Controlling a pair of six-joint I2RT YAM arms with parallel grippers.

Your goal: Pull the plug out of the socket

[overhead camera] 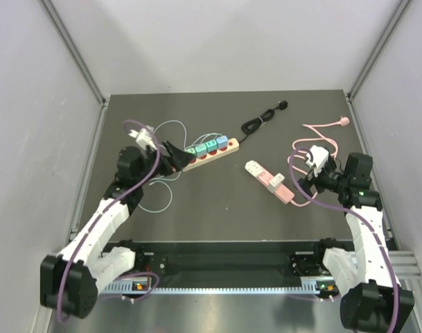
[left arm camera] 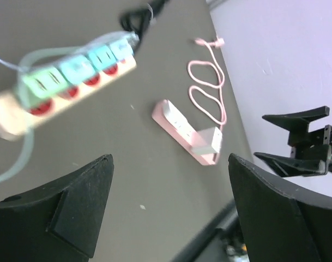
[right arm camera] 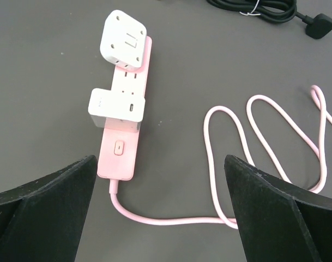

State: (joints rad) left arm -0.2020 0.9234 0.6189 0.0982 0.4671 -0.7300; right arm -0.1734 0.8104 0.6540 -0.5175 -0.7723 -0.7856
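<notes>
A pink socket strip lies on the dark table with two white plugs in it: a square one at its far end and a block-shaped one at its middle. My right gripper hovers open above the strip's cable end, touching nothing. In the top view that pink strip lies just left of the right gripper. A cream socket strip carries green and blue plugs. My left gripper sits at its left end, and in its wrist view this gripper is open and empty.
The pink strip's cable loops over the table to the right, ending in a pink plug. A coiled black cable lies at the back. Thin pale cords curl near the left arm. Grey walls enclose the table.
</notes>
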